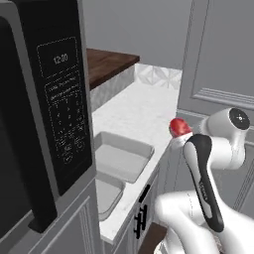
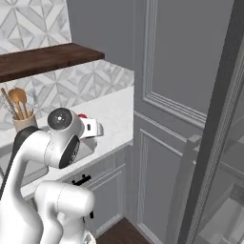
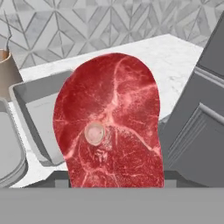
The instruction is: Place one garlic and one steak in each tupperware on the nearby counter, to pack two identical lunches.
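My gripper point(image 1: 177, 138) is shut on a red marbled steak point(image 1: 179, 126), held just off the front edge of the white counter point(image 1: 134, 109). In the hand view the steak point(image 3: 111, 127) stands upright and covers the fingertips. Two grey tupperware trays lie side by side on the counter to the left of the steak: the farther one point(image 1: 124, 158) and the nearer one point(image 1: 106, 196). Both look bare inside where I can see them. From the hand, one tray point(image 3: 37, 111) sits behind the steak's left side and the other tray's rim point(image 3: 11, 148) is at the far left. No garlic is in view.
A black microwave point(image 1: 49, 99) stands close on the left beside the trays. A dark wooden shelf point(image 1: 106, 62) hangs over the counter's back. A tall grey panelled cabinet point(image 1: 218, 59) rises on the right. A beige utensil jar point(image 2: 23, 121) stands by the tiled wall.
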Motion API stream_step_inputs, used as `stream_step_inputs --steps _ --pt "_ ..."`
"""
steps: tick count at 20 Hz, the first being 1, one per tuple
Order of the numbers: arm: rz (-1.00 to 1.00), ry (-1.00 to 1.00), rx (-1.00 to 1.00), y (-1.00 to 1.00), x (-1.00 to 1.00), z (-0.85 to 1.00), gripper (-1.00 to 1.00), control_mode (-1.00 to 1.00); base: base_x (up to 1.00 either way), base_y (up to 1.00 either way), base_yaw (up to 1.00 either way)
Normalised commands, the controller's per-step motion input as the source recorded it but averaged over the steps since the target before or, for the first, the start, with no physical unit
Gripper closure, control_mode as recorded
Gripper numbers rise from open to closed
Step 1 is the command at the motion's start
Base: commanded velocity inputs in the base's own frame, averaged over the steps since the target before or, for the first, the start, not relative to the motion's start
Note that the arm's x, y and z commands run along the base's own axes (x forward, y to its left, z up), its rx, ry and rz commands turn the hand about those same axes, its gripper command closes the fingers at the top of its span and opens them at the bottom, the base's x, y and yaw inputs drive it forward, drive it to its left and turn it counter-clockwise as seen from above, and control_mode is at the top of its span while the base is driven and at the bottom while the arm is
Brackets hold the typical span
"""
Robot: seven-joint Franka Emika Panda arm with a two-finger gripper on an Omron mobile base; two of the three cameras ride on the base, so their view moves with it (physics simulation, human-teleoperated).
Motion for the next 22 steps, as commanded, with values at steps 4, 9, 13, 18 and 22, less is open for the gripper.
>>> stream_step_inputs --steps 4,9,13,18,22 --pt "0.00 0.00 0.00 0.00 0.00 0.00 1.00 1.00 0.73 0.39 0.34" --pt "0.00 0.00 0.00 0.00 0.00 0.00 1.00 1.00 0.89 0.26 0.55" --pt "0.00 0.00 0.00 0.00 0.00 0.00 1.00 1.00 0.92 0.33 0.61" --pt "0.14 0.04 -0.03 0.25 0.26 -0.27 1.00 -1.00 0.43 0.33 0.31" --pt "0.18 0.12 -0.10 0.68 0.73 -0.63 1.00 -1.00 0.00 0.00 0.00"
